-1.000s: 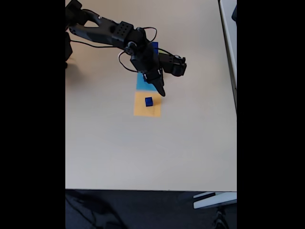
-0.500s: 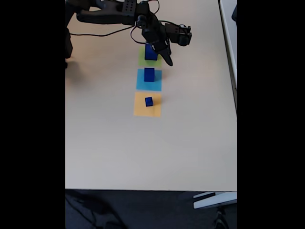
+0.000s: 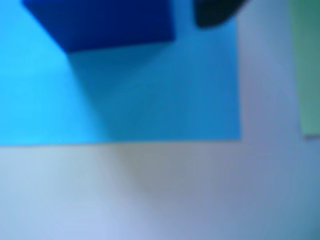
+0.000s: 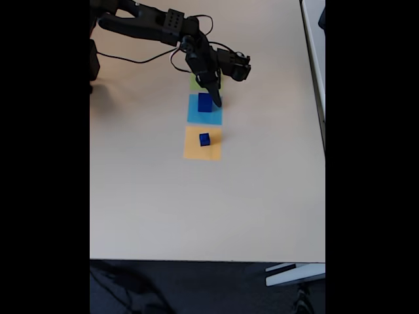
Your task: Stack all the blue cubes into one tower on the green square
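Observation:
A mid-sized blue cube (image 4: 205, 102) stands on the flat light-blue square (image 4: 204, 116). My gripper (image 4: 215, 99) hangs tip-down right beside it, on its right in the fixed view. The jaws look open and hold nothing. In the wrist view the same blue cube (image 3: 100, 22) fills the top left on the light-blue square (image 3: 165, 95), with one dark fingertip (image 3: 215, 12) just to its right. The green square (image 4: 194, 82) lies behind, mostly under the arm; its edge (image 3: 307, 65) shows at the right of the wrist view. A small blue cube (image 4: 204, 139) sits on the orange square (image 4: 201, 150).
The arm (image 4: 154, 27) reaches in from the top left with a cable looping around it. The three coloured squares lie in a line down the middle of the beige table (image 4: 196, 209). The table's front edge runs along the bottom and a white surface (image 4: 315, 39) borders it at the right.
Half a second ago the gripper was up over the green square. It has since come forward and down beside the cube on the light-blue square. None of the cubes has moved.

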You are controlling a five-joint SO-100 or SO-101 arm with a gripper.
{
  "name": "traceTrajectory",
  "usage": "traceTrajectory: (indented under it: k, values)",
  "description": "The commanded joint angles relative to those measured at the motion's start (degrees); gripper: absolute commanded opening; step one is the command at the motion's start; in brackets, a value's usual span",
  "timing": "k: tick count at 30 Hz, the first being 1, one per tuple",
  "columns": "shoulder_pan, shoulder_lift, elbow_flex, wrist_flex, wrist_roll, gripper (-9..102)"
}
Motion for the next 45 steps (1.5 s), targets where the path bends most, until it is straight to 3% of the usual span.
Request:
traceTrajectory:
  k: [1,28,35,45]
  values:
    - [0.62,6.15,0.09,-1.23,-1.14,28]
    - [1.41,7.82,9.4,-3.08,-3.78,26]
    - [1.41,8.17,10.72,-3.08,-3.78,12]
    - [1.85,8.53,10.9,-3.43,-4.66,6]
